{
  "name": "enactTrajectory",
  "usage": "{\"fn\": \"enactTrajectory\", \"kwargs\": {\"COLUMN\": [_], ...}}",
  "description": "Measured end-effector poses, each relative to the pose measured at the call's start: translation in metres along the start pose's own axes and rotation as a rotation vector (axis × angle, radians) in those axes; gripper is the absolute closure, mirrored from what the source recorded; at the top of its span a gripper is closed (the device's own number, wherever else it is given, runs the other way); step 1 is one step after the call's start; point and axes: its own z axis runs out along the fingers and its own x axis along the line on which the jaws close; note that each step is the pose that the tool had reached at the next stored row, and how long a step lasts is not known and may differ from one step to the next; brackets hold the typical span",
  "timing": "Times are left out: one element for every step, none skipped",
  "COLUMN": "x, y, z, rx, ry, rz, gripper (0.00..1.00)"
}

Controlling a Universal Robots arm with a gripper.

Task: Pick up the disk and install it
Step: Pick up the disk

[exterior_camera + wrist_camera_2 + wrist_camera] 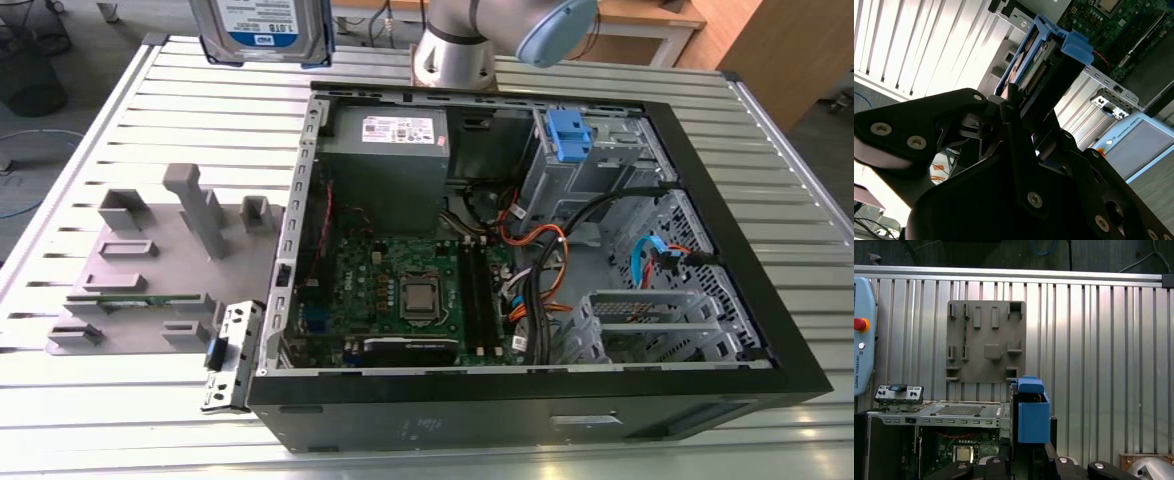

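The claw [1016,107] is clamping the disk [262,30] aloft over the table [107,130] edge beside the arm base [454,55], and I reckon its blue rails [1074,46] could snag the open computer case [534,410] or cables [541,245].

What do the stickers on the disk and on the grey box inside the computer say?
Label on the disk: white and blue, with the WD logo and "1.0TB".
Sticker on the grey box: white, print too small to read.
No words can be quoted from the grey box's sticker.
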Motion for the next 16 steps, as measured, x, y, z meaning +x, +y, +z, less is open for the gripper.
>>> {"fn": "enactTrajectory", "kwargs": {"x": [0.0, 0.0, 0.0, 0.0, 0.0, 0.0, 0.0, 0.0, 0.0, 0.0, 0.0, 0.0001, 0.0, 0.0, 0.0, 0.0], "y": [-0.0006, -0.0011, -0.0016, -0.0021, -0.0026, -0.0031, -0.0036, -0.004, -0.0045, -0.0049, -0.0054, -0.0059, -0.0064, -0.0069, -0.0075, -0.0081], "z": [0.0, 0.0, -0.0001, -0.0001, -0.0001, -0.0001, -0.0001, -0.0001, -0.0001, -0.0001, -0.0002, -0.0002, -0.0002, -0.0002, -0.0002, -0.0002], "rx": [0.0, 0.0, 0.0, 0.0, 0.0, 0.0, 0.0, 0.0, 0.0, 0.0, 0.0, 0.0001, 0.0, 0.0, 0.0, 0.0], "ry": [0.0, 0.0, 0.0001, 0.0, 0.0001, 0.0, 0.0, 0.0, 0.0, 0.0, 0.0, 0.0, 0.0, 0.0001, 0.0, 0.0], "rz": [0.0, 0.0, 0.0, 0.0, 0.0, 0.0, 0.0, 0.0, 0.0, 0.0, 0.0, 0.0, 0.0, 0.0, 0.0, 0.0], "gripper": [0.65, 0.65, 0.65, 0.65, 0.65, 0.65, 0.65, 0.65, 0.65, 0.65, 0.65, 0.65, 0.65, 0.65, 0.65, 0.65]}}
